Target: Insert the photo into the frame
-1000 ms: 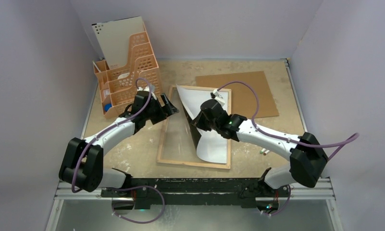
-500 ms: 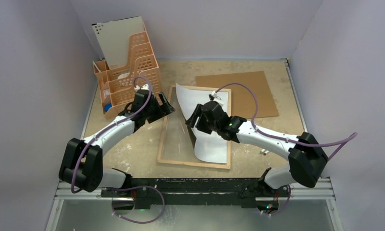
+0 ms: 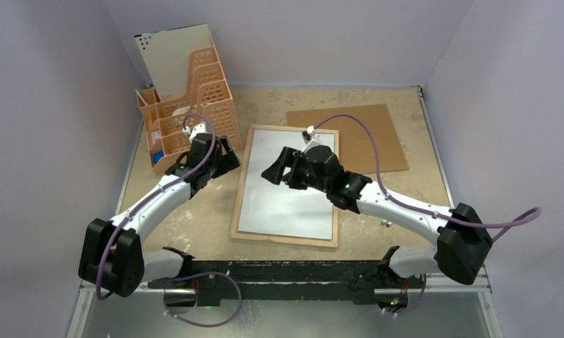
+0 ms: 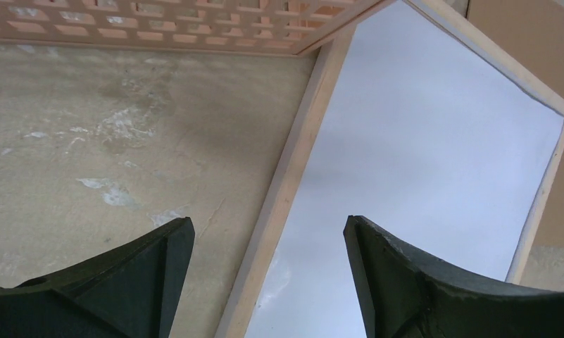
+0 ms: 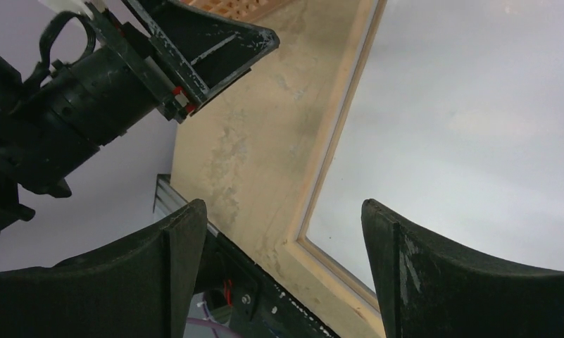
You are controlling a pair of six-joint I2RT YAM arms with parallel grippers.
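The frame [image 3: 282, 239] lies flat on the table, back up, its light wood rim showing all round. Inside the rim lies the photo [image 3: 286, 208], flat, white reverse up. My right gripper [image 3: 273, 169] hovers open over the photo's upper left part, holding nothing. My left gripper [image 3: 229, 156] stands open just left of the frame's upper left side, also holding nothing. The left wrist view has the frame rim [image 4: 293, 162] running between the fingers of the left gripper [image 4: 268, 222], with the photo [image 4: 434, 162] to the right. Under the right gripper [image 5: 282, 204] are the frame's corner [image 5: 339, 127] and the photo [image 5: 476, 127].
An orange mesh desk organiser [image 3: 187, 105] stands at the back left, close to my left arm. A brown hardboard sheet [image 3: 363, 134] lies at the back right, touching the frame's far corner. A small pale item [image 3: 386, 222] lies right of the frame. Walls close in on three sides.
My right gripper opened and let go of the photo, which dropped from a curled, raised pose to lie flat in the frame. The left gripper drew back to the left.
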